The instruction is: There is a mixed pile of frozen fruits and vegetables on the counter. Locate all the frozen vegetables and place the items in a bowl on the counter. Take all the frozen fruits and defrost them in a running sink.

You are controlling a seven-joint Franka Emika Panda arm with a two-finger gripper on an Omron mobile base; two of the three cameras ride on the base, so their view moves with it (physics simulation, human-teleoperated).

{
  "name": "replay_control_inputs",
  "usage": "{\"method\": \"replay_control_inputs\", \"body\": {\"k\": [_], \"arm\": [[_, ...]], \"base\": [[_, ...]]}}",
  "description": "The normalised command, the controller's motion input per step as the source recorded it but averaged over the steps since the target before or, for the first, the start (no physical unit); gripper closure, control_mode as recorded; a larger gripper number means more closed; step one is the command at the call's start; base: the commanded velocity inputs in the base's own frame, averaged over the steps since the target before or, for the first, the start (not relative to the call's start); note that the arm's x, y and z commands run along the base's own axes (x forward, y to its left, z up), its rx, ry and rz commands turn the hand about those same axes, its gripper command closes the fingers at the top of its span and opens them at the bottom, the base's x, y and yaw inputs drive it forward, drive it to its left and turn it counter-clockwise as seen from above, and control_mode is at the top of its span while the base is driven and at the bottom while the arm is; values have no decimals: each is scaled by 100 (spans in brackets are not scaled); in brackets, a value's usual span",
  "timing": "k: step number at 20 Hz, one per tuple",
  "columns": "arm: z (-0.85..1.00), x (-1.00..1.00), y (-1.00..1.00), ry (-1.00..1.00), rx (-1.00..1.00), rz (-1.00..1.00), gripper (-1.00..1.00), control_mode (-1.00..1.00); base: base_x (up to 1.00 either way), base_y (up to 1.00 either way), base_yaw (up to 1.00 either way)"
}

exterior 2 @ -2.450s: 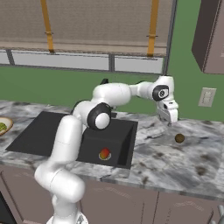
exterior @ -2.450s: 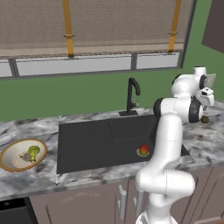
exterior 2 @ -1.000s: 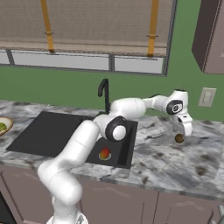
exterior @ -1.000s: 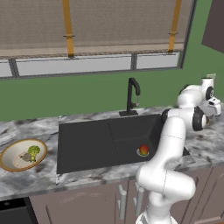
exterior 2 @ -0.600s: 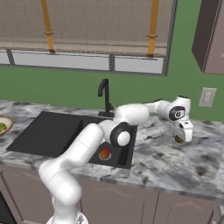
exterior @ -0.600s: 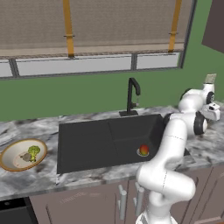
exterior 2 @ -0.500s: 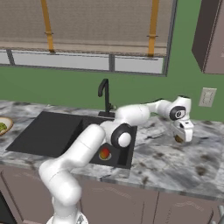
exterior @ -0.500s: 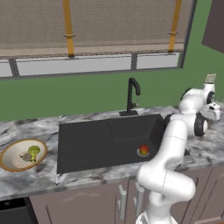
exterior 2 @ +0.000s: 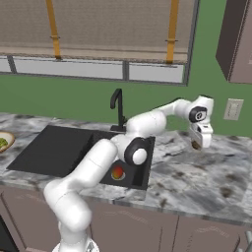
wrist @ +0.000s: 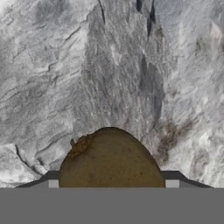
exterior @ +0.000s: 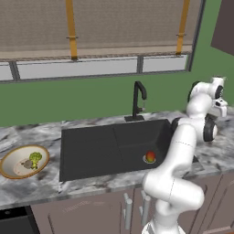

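Note:
A small brown round fruit (wrist: 111, 159) sits between my gripper's (wrist: 111, 179) two fingertips, over the veined marble counter (exterior 2: 197, 183). The gripper (exterior 2: 198, 143) is shut on this fruit (exterior 2: 196, 144) low at the counter, right of the sink (exterior 2: 54, 152). Whether the fruit is off the surface I cannot tell. A red-orange fruit (exterior: 150, 157) lies in the black sink (exterior: 91, 146) near its right end. At the far left, the tan-rimmed bowl (exterior: 9, 157) holds the green broccoli (exterior: 35, 156) and a brownish-grey lump (exterior: 27, 163).
A tall black faucet (exterior: 138, 98) stands behind the sink. A wall outlet (exterior 2: 232, 109) and a dark upper cabinet (exterior 2: 236, 44) are behind and above the gripper. Marble counter stretches right of the sink.
The arm swung right and down to the counter beside the sink. The jaws, open a second ago, have closed in around the brown fruit.

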Motion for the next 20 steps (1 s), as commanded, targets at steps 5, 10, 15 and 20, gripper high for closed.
{"method": "replay_control_inputs", "body": {"k": [5, 10, 15, 20], "arm": [[0, -96, 100, -19, -54, 0, 100, -100], [-6, -100, 100, -22, -53, 1, 100, -100], [18, -100, 100, -23, -33, 0, 100, -100], [86, -100, 100, -13, -7, 7, 100, -100]], "base": [[0, 0, 0], [0, 0, 0], [0, 0, 0], [0, 0, 0]]}}
